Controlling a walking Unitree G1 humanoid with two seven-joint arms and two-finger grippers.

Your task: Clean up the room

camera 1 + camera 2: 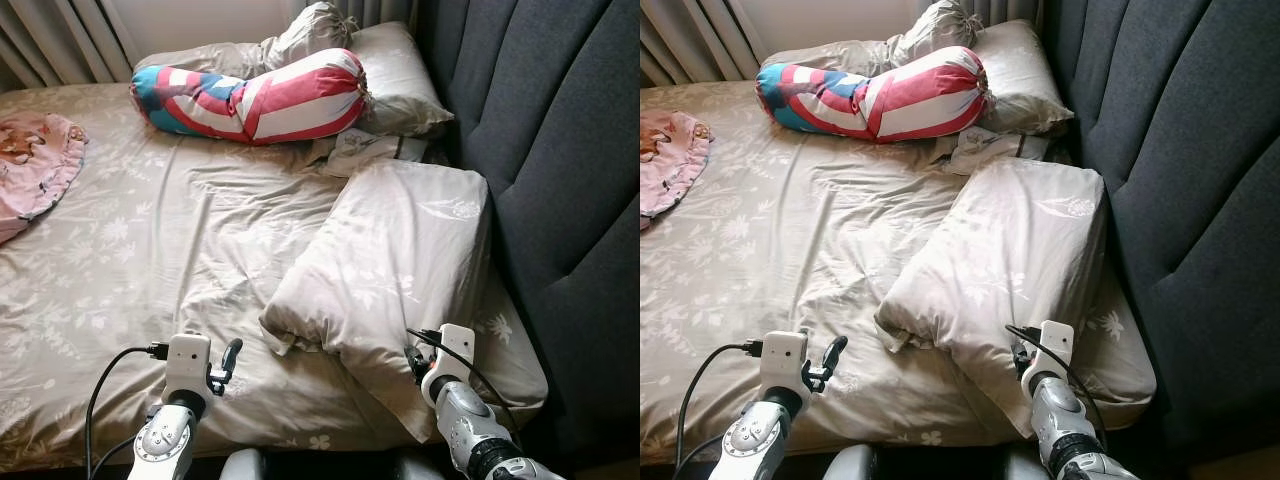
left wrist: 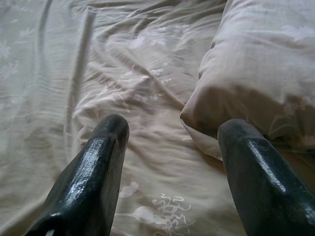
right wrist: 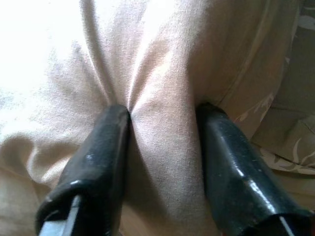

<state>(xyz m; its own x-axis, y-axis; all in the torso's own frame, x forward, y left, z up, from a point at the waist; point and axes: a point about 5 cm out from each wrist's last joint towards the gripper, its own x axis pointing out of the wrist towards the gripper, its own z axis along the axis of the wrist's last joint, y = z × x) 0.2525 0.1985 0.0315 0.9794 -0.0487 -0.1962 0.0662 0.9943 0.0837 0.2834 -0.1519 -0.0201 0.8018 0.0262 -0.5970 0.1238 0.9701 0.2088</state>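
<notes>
L gripper (image 2: 170,142) jaws apart, hovering; R gripper (image 3: 162,123) jaws pinching fabric.

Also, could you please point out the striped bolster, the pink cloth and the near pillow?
striped bolster (image 1: 270,100), left eye view, on its red and white middle.
pink cloth (image 1: 35,165), left eye view, on its centre.
near pillow (image 1: 400,250), left eye view, on its top face.

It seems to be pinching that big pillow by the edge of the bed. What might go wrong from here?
1. The right gripper pinches just a fold of the pillow; the cloth might slip out when lifted.
2. The pillow lies near the bed's edge beside the headboard, so a pull could drag it off.
3. The left gripper hovers open over the wrinkled sheet and could snag it.
</notes>
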